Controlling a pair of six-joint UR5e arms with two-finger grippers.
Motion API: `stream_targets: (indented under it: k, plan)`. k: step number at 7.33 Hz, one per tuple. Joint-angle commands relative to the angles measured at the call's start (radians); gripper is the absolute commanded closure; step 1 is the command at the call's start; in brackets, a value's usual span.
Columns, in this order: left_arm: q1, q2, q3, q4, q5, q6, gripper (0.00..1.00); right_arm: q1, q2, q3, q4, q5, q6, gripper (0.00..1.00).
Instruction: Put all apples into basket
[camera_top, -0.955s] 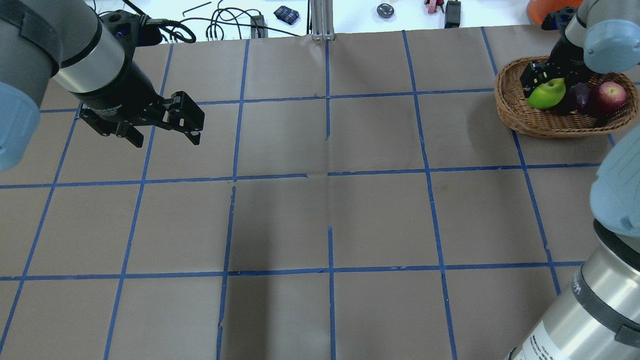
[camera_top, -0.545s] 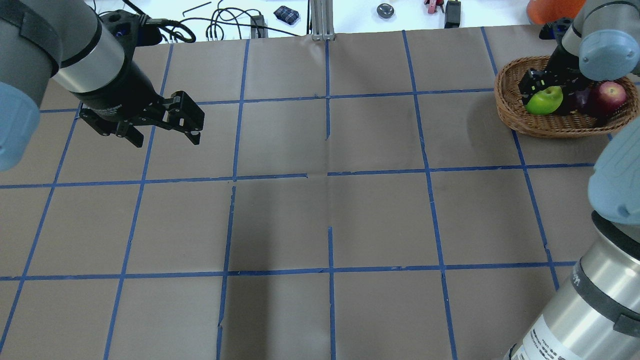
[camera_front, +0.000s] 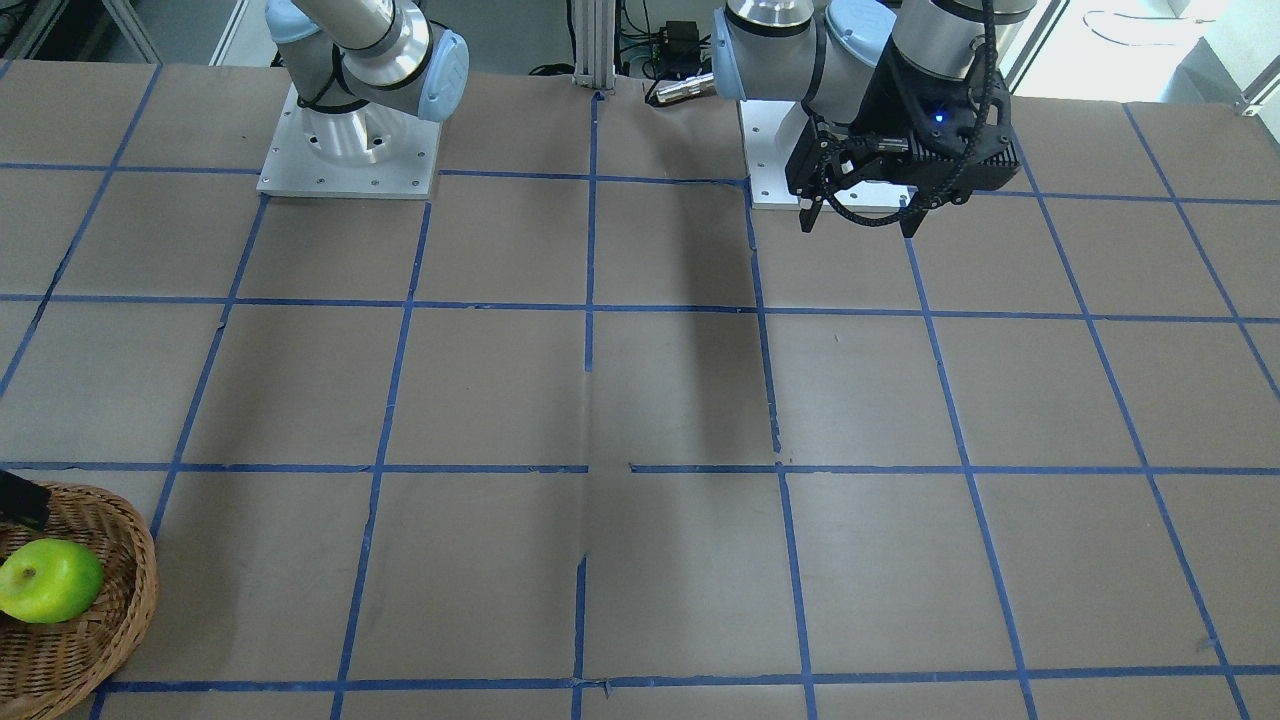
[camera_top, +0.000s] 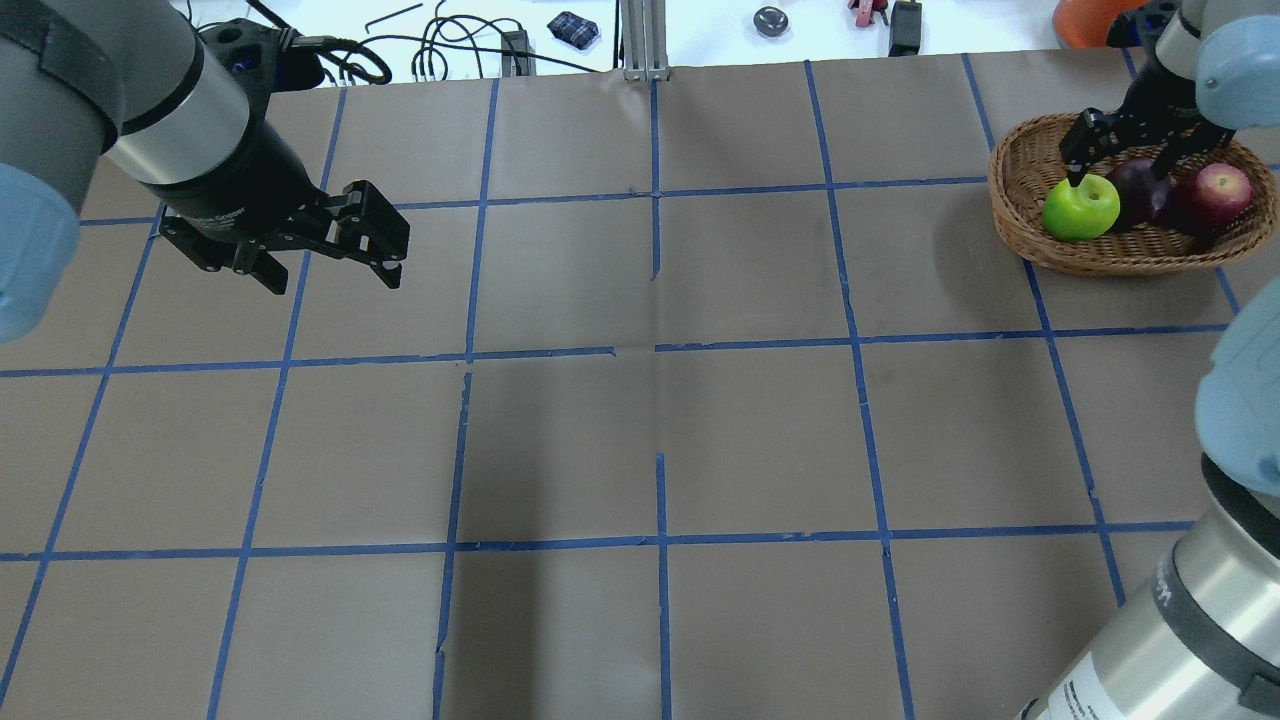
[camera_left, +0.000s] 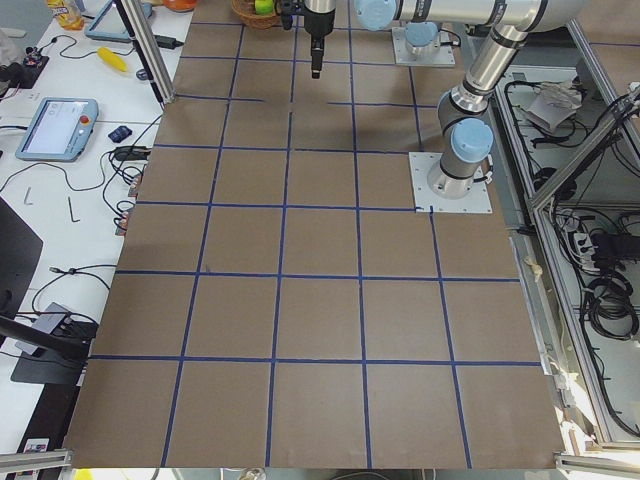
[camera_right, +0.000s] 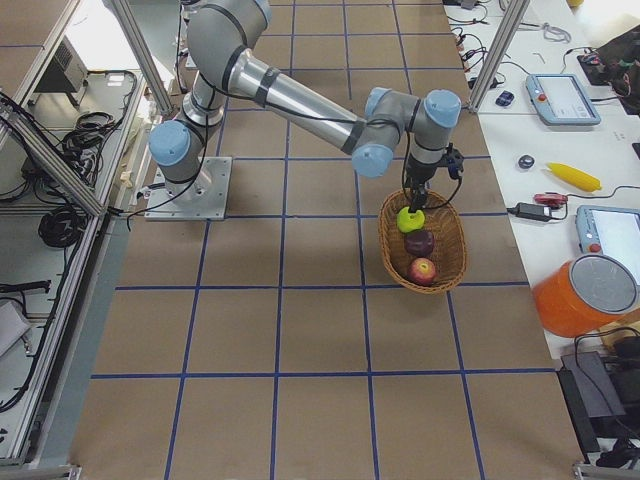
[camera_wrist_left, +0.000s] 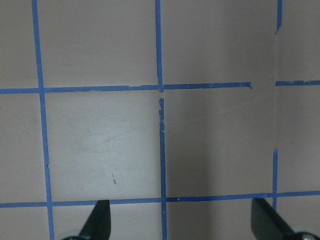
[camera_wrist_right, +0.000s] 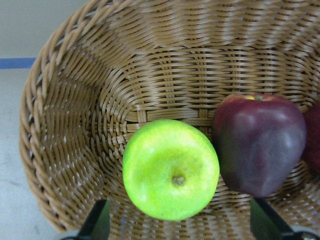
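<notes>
The light brown wicker basket (camera_top: 1090, 258) stands at the far right of the table. In it lie the yellow-green apple (camera_top: 1081, 208), the maroon apple (camera_top: 1140, 195) and the red apple (camera_top: 1218, 190). My right gripper (camera_top: 1120, 165) is open and empty just above the green and maroon apples. The right wrist view shows the green apple (camera_wrist_right: 171, 170) and the maroon apple (camera_wrist_right: 260, 142) side by side on the basket floor (camera_wrist_right: 75, 125). My left gripper (camera_top: 332, 278) is open and empty, high over the far left of the table. It also shows in the front view (camera_front: 860, 215).
The brown paper table cover carries a blue tape grid (camera_top: 655, 345). Cables and small tools (camera_top: 440, 50) lie on the white bench beyond the far edge. An orange container (camera_top: 1090, 20) stands behind the basket. The right arm's forearm fills the near right corner.
My right gripper has opened, let go of the green apple and risen a little. The green apple now rests in the basket. My left arm has not moved.
</notes>
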Motion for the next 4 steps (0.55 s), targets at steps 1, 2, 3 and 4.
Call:
stream_targets:
  k: [1,2,3,4]
  plan:
    - [-0.002,0.000,0.002,0.000,0.000,-0.003,0.00,0.017,-0.160,0.005,0.171,0.004,0.050,0.00]
    - [0.000,0.000,0.000,0.000,0.001,-0.003,0.00,0.039,-0.200,0.005,0.228,0.013,0.073,0.00]
    - [-0.002,0.000,0.002,0.000,0.000,-0.006,0.00,0.074,-0.228,0.007,0.232,0.035,0.113,0.00]
    - [-0.002,0.000,0.003,0.000,0.000,-0.008,0.00,0.124,-0.242,0.014,0.256,0.033,0.134,0.00]
